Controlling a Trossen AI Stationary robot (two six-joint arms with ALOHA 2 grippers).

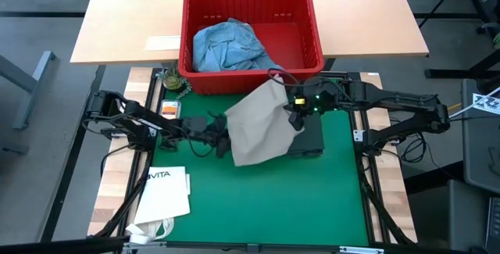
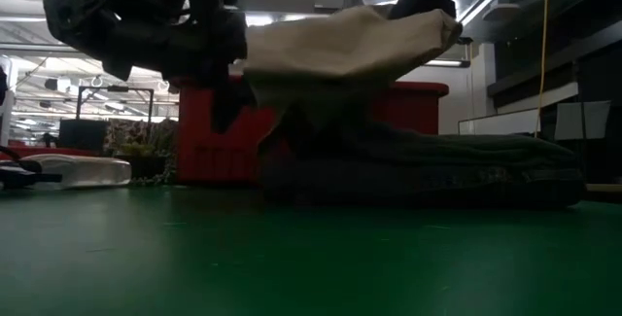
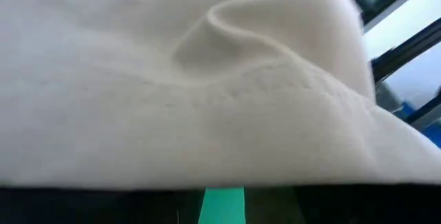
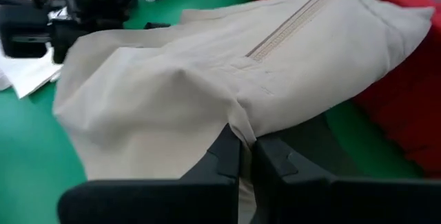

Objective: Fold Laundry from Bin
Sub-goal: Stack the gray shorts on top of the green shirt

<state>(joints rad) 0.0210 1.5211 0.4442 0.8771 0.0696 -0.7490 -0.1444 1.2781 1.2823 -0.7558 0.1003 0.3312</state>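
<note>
A khaki-tan garment [image 1: 262, 125] hangs spread between my two grippers, above the green mat [image 1: 258, 207] and just in front of the red bin [image 1: 316, 39]. My left gripper [image 1: 224, 138] is at its left edge and my right gripper [image 4: 246, 148] at its right edge, each shut on the cloth. A light blue denim garment [image 1: 226, 47] lies in the bin. A dark folded garment [image 2: 437, 165] rests flat on the mat under the khaki one. My left gripper holds the khaki garment's left edge [image 1: 231, 137], coming level from the table's left. The cloth [image 3: 207, 79] covers its wrist view, so the place of contact is hidden. That end is lifted clear of the mat [image 2: 255, 63]. My right gripper pinches a bunched edge of the khaki garment [image 4: 241, 124] between its two fingers, below a stitched seam [image 4: 289, 24]. The fingers come from the table's right, about level. The cloth is lifted clear and stretches away toward my left gripper, loosely creased.
A white paper bag printed VITA [image 1: 164, 195] lies at the mat's near left corner. Small items [image 1: 170, 107] sit by the mat's far left corner beside the bin. The near half of the mat is bare green.
</note>
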